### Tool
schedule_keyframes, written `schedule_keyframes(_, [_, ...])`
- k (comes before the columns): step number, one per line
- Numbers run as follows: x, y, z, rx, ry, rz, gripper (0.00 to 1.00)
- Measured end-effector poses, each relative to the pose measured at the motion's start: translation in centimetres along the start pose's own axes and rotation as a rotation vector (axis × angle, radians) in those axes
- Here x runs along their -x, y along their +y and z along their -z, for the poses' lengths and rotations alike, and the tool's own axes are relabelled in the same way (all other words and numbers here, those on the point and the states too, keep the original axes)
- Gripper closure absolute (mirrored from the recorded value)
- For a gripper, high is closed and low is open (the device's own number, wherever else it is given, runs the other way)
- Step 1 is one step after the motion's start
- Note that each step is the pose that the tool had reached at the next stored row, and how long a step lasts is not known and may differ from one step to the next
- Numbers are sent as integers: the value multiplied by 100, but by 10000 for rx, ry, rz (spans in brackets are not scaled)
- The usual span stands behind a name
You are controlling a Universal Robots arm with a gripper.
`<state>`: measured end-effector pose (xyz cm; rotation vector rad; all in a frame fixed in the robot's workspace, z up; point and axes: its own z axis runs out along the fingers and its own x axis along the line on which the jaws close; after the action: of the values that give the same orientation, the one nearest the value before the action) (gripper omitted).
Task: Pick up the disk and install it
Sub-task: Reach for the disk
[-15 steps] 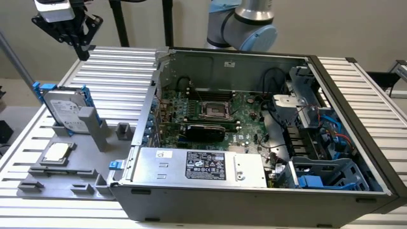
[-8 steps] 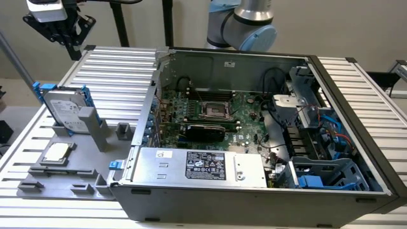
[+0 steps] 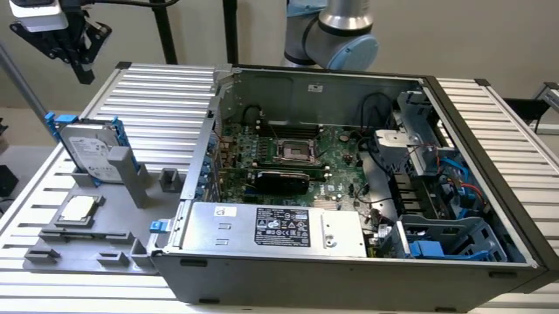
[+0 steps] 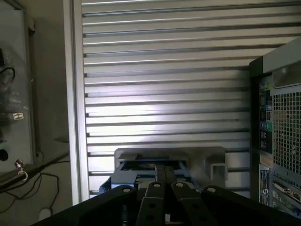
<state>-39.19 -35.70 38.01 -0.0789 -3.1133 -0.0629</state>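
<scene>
The disk [image 3: 90, 152] stands on edge in a grey holder [image 3: 131, 178] on the slatted table, at the exterior view's left, silver with a white label and blue side rails. My gripper [image 3: 85, 75] hangs well above it and a little farther back, touching nothing. In the wrist view the black fingers [image 4: 155, 197] are pressed together, so the gripper [image 4: 164, 172] is shut with nothing in it. Beyond the fingertips, that view shows the disk's edge [image 4: 141, 165] and blue rails in the holder [image 4: 207, 157].
An open computer case [image 3: 349, 281] takes up the middle and the exterior view's right, with motherboard [image 3: 288, 154], silver power supply box [image 3: 262, 229] and blue drive bays [image 3: 446, 242]. A small square chip [image 3: 78, 208] lies on a grey tray. The case's rear panel [image 4: 282, 132] stands beside the holder.
</scene>
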Motion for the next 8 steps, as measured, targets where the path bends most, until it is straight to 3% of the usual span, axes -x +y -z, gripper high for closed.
schedule_keyframes(8, [-362, -20, -37, 0, 0, 0, 89])
